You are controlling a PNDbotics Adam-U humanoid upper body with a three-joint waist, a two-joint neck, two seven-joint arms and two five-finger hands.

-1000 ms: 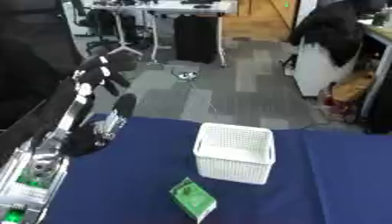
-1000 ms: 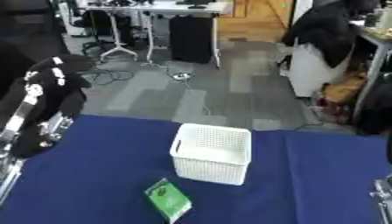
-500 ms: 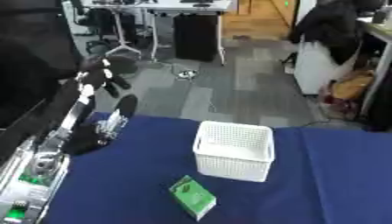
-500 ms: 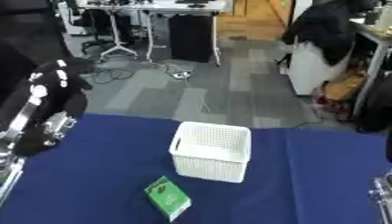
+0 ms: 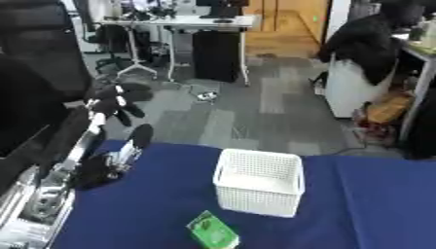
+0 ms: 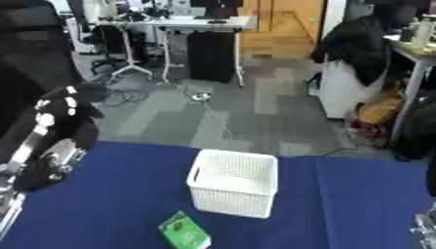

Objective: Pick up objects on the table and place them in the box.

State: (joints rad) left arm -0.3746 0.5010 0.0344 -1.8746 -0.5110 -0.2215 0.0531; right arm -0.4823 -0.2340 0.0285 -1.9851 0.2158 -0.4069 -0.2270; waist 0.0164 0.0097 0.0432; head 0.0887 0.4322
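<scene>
Nearest to the camera, a small green packet (image 5: 212, 230) lies flat on the blue worktop (image 5: 153, 204), close to the front edge and a little left of the middle. It has a lighter patch on its top, which I cannot read. Nothing touches it.

Just behind the packet, slightly to the right, stands the white box (image 5: 259, 182), a plastic basket with perforated walls and an open top. It is upright on the worktop, apart from the packet. Its inside looks pale, and I cannot tell if anything lies in it.

On the left side, the robot's left arm rises from the lower left corner along the edge of the worktop. The left robot hand (image 5: 116, 100) is raised above the far left corner of the worktop, well apart from both the box and the packet. Its dark fingers are bent only loosely, in a relaxed way, and it holds nothing.

At the lower right corner of the right eye view a small grey and silver part shows, probably of the right robot hand (image 6: 423, 227). So little of it is visible that I cannot tell how its fingers stand.

Behind the worktop there is a grey carpet floor (image 5: 255, 107). Farther away stand a white desk (image 5: 183, 22) with a dark cabinet under it, and on the right a dark coat (image 5: 366, 41) hangs over white furniture.
</scene>
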